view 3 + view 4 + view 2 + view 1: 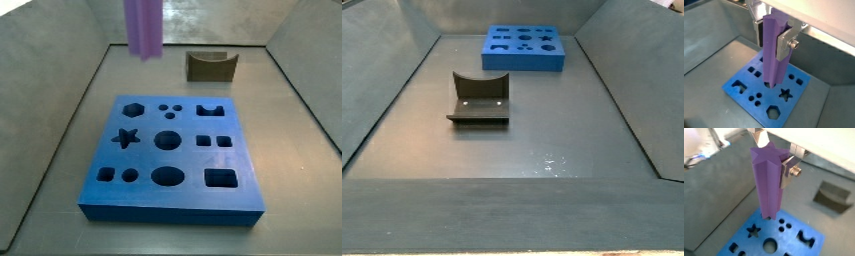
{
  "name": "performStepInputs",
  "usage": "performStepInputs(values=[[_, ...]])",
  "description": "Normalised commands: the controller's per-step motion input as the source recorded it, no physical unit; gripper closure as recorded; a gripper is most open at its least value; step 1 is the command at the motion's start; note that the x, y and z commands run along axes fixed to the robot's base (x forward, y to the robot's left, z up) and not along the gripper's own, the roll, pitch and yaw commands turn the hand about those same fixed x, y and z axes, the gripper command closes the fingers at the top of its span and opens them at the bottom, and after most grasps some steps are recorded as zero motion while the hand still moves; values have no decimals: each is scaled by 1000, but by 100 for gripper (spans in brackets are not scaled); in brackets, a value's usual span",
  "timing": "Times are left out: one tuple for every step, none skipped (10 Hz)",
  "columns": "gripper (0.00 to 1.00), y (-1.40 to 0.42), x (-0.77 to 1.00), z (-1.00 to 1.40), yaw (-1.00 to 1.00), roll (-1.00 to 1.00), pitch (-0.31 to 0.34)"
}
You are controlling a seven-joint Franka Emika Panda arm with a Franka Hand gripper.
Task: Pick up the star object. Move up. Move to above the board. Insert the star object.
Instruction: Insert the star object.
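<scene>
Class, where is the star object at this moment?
The star object hangs upright in the gripper, clamped near its top between the silver fingers. In both wrist views its lower end is above the board, not yet in any hole.

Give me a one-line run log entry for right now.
gripper: shut on star object | star object: upright, lifted, hanging above board | star hole: empty | insert: not yet done | fixture: on floor, apart from board
</scene>
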Motion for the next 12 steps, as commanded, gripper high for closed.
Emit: performStepInputs(values=[[100,-271,-63,-634,-800,-43,-90],[100,-277,-20,-491,-797,-63,-96],[100,-134,97,-223,-300,-141,-6],[100,-71,20,-146,-117,-126,0],[100,0,0,-71,0,-59,0],[100,0,-71,0,0,-7,-67],[100,0,0,0,0,0,-6],[100,23,0,-20,0,-59,-7],[100,97,0,-46,0,-127,0],[100,60,0,-69,0,-109,0],[100,26,0,-54,0,-74,0],[100,0,0,0,0,-13,0]])
